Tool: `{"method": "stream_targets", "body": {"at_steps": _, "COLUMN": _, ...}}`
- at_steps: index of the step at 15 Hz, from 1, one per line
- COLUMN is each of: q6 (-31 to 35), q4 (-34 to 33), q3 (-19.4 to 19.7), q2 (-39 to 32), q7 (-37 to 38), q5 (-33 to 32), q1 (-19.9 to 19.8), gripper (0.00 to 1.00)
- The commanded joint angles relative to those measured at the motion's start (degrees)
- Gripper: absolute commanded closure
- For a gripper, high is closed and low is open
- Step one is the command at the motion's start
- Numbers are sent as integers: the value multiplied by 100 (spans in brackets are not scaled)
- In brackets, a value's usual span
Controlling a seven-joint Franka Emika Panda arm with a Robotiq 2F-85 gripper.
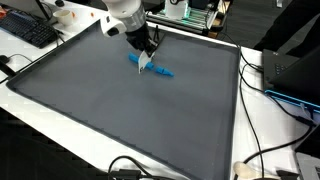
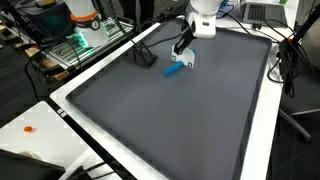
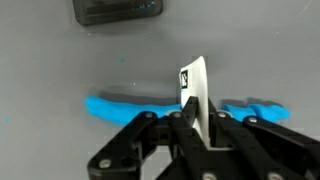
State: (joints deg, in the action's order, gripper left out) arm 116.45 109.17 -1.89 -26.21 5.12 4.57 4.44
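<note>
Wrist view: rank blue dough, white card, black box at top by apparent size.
1. blue dough, clearly largest
2-3. white card and black box: about alike; box cropped, card nearer the camera

The arm enters at upper centre of the frame in both exterior views, wrist tilted downward. The gripper points down at a slight tilt. In the wrist view, its fingers sit drawn together at lower centre.
</note>
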Motion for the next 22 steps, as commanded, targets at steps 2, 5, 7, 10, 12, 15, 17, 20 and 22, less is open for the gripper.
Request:
{"method": "stream_targets", "body": {"at_steps": 2, "q6": -57, "q4": -4, "q3": -124, "q2": -365, "q7": -187, "q5": 26, "q1": 6, "gripper": 98}}
{"method": "stream_targets", "body": {"at_steps": 5, "q6": -165, "q4": -65, "q3": -146, "q2": -362, "q7": -305, "q5": 84, "q1": -31, "gripper": 98}}
{"method": "stream_targets", "body": {"at_steps": 7, "q6": -238, "q4": -101, "q3": -122, "q2": -365, "q7": -312, "q5": 53, "q1": -30, "gripper": 98}}
{"method": "stream_targets", "body": {"at_steps": 10, "q6": -415, "q4": -163, "q3": -123, "q2": -365, "q7": -356, "q5": 125, "q1": -76, "gripper": 98}}
{"method": "stream_targets", "body": {"at_steps": 12, "q6": -495, "q4": -202, "q3": -123, "q2": -372, "q7": -371, "q5": 149, "q1": -95, "gripper": 98}}
{"method": "stream_targets", "body": {"at_steps": 15, "q6": -536, "q4": -237, "q3": -133, "q2": -360, "q7": -428, "q5": 221, "q1": -128, "gripper": 98}}
{"method": "stream_targets", "body": {"at_steps": 17, "q6": -541, "q4": -228, "q3": -149, "q2": -320, "q7": -492, "q5": 289, "q1": -163, "gripper": 98}}
{"method": "stream_targets", "body": {"at_steps": 20, "q6": -562, "q4": -204, "q3": -186, "q2": -251, "q7": -639, "q5": 438, "q1": -241, "gripper": 98}}
{"method": "stream_targets", "body": {"at_steps": 22, "q6": -562, "q4": -180, "q3": -178, "q2": -208, "q7": -655, "q5": 472, "q1": -254, "gripper": 98}}
